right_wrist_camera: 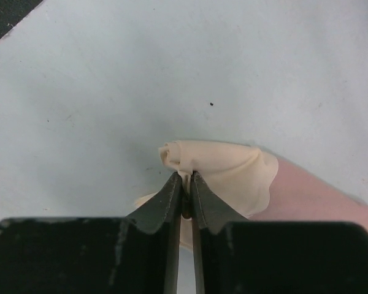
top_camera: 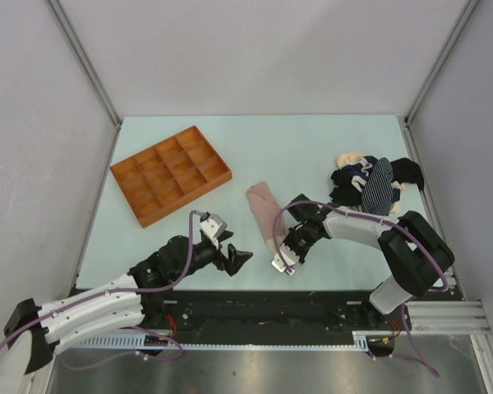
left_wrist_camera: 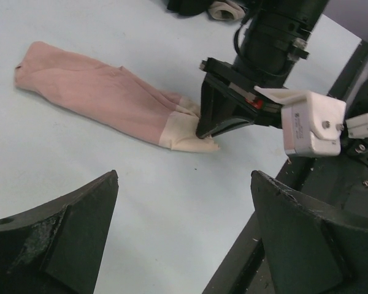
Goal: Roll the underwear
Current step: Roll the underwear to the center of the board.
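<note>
left gripper (top_camera: 238, 258): jaws wide, nothing in them, hanging low by the near edge of the table (top_camera: 312, 148)
right gripper (right_wrist_camera: 185, 184): pinched tight on the cream end of the pink underwear (top_camera: 263, 209)
pink underwear: lying flat mid-table, stretched away from the arms
underwear pile (top_camera: 374, 185): far right, a navy-striped, black and cream heap
orange tray (top_camera: 171, 172): far left

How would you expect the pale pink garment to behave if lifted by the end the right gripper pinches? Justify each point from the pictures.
Probably floppy: the pink garment lies flat and wrinkled, and its cream edge bunches in the right gripper, so the rest would likely dangle. Probably light: it is thin cloth. Unlikely to roll unaided.
</note>
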Motion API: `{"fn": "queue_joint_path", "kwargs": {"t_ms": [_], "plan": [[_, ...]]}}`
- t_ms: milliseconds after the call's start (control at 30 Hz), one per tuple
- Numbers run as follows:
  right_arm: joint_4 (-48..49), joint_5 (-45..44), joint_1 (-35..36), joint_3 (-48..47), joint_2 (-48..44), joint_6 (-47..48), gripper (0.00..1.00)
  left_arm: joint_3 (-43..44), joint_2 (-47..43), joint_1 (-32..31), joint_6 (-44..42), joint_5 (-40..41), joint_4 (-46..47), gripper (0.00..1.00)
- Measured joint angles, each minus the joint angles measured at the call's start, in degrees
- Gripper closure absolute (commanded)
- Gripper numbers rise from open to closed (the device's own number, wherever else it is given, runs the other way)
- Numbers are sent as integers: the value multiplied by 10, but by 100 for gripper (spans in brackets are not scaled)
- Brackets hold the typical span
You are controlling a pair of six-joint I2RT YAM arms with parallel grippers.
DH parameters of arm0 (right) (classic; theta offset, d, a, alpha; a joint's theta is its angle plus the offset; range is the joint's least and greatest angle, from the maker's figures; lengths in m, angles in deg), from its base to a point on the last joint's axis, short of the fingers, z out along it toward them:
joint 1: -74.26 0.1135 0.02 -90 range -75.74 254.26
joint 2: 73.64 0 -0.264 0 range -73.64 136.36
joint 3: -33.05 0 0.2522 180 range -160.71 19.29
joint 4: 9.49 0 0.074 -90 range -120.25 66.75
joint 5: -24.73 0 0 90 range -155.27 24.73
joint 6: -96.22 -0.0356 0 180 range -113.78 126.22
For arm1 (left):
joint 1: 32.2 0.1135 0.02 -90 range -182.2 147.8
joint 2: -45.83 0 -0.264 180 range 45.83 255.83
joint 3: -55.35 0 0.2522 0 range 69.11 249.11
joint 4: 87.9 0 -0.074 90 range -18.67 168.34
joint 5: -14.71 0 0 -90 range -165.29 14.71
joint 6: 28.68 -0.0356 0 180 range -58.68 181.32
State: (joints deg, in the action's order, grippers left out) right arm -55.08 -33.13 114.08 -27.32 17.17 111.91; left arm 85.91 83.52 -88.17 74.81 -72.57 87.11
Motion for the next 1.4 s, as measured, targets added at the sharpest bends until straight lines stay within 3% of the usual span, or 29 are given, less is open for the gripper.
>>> {"fn": "queue_joint_path", "kwargs": {"t_ms": [33, 67, 567, 900, 1400], "plan": [[-3, 0, 1, -3, 0, -2, 90, -4, 1, 0, -2, -8, 6, 7], [-8, -1, 1, -6, 2, -5, 100, -8, 2, 0, -5, -16, 14, 7], [-213, 59, -11, -66, 14, -94, 100, -55, 87, -66, -127, -115, 150, 9], [-307, 138, -55, -177, 97, -168, 100, -58, 129, -85, -187, -126, 197, 13], [-390, 163, -82, -283, 205, -210, 100, 14, 371, -113, -274, -73, 258, 29]]}}
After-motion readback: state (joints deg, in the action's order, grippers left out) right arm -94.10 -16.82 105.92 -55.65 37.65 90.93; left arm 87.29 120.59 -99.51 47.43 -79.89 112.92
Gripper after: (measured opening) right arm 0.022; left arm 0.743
